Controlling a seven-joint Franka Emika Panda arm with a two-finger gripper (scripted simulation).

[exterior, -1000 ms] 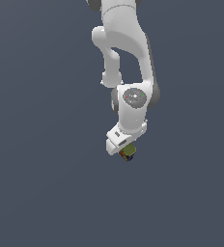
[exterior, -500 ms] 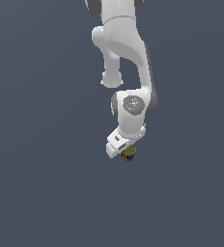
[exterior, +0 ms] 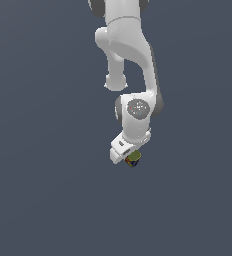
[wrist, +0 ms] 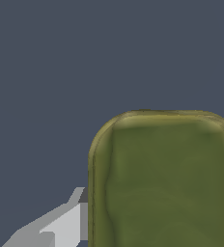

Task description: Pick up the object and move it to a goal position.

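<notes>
the white panda arm [exterior: 130,75] reaches down over a plain dark grey-blue surface [exterior: 38,190], well away from its edges. its white gripper [exterior: 127,154] is clamped on the small boxy can with an olive-green top and dark blue sides [exterior: 134,159]. in the wrist view the can's olive top [wrist: 162,181] fills much of the picture, with one light grey finger [wrist: 61,226] touching its side

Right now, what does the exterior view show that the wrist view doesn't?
Only the exterior view shows the white arm reaching down, plus the can's dark blue side with red-yellow marks below the tool.

Only the wrist view shows the can's olive-green top close up, with its rounded corners and raised rim, and one grey finger against its side.

Both show the can at the tool and a plain dark grey-blue background.
</notes>
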